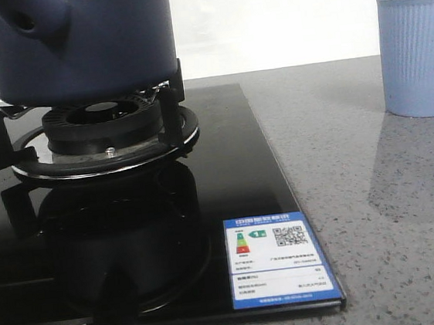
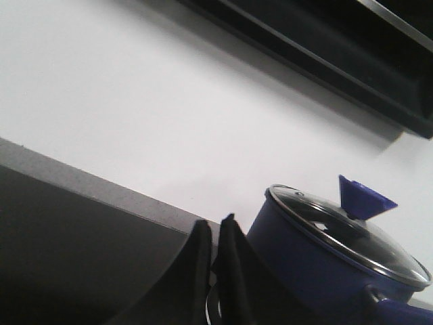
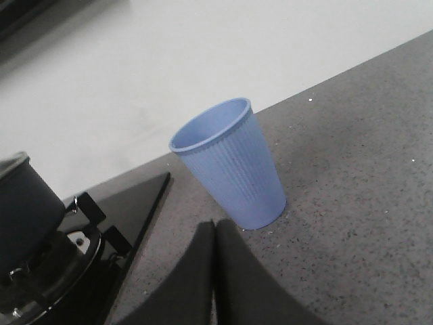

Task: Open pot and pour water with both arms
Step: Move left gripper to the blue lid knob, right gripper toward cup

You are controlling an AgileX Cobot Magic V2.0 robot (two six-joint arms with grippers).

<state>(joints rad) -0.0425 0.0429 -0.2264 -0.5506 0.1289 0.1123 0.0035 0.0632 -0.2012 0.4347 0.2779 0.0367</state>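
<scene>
Nearest, both pincers are pressed together and empty: the left gripper (image 2: 215, 237) just beside the pot, the right gripper (image 3: 215, 237) near the light-blue ribbed plastic cup (image 3: 233, 162). The large dark navy-blue matte pot (image 1: 73, 46) sits on the black burner grate (image 1: 105, 135) at ten o'clock, its glass lid (image 2: 352, 233) on. It looks rigid and probably heavy with water; I would take the blue triangular knob (image 2: 364, 198) and the stubby side handle (image 1: 35, 18), with open grey counter (image 1: 375, 192) toward the cup at two o'clock.

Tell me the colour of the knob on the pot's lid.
Bright blue, on a clear glass lid; the knob shows best in the left wrist view.
</scene>
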